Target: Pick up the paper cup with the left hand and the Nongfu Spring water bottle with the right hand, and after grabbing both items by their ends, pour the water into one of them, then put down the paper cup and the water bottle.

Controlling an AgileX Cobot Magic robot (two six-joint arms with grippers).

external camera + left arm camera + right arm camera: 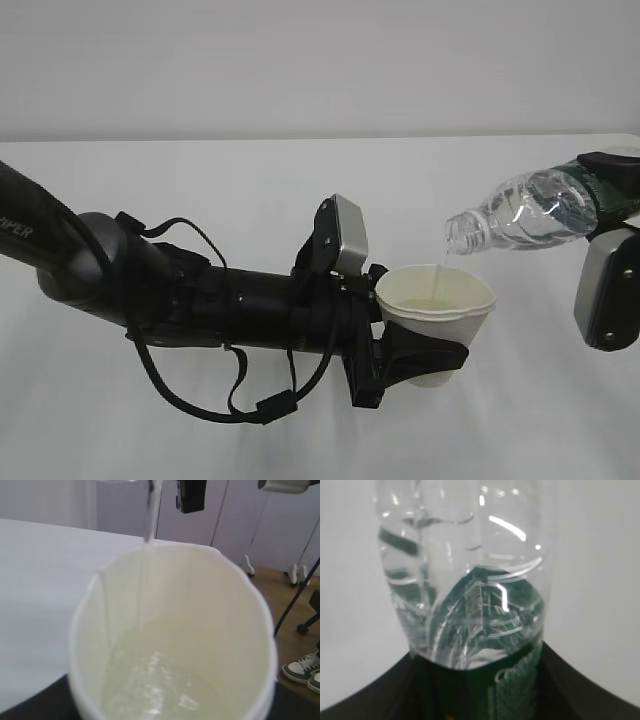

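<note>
My left gripper [428,357] is shut on the white paper cup [437,312], holding it upright above the table. The cup [172,630] fills the left wrist view, with clear water [155,680] pooled at its bottom. At the right, my right gripper [612,192] is shut on the Nongfu Spring water bottle [525,212] at its green label. The bottle is tilted, its open neck pointing down-left over the cup. A thin stream of water [440,268] falls from the neck into the cup. The right wrist view looks along the clear bottle [465,570] with its green label [515,680].
The white table [200,200] stretches beneath both arms. Past the table's far edge, the left wrist view shows a brown floor [280,590], stand legs [295,600] and a pair of shoes [305,672].
</note>
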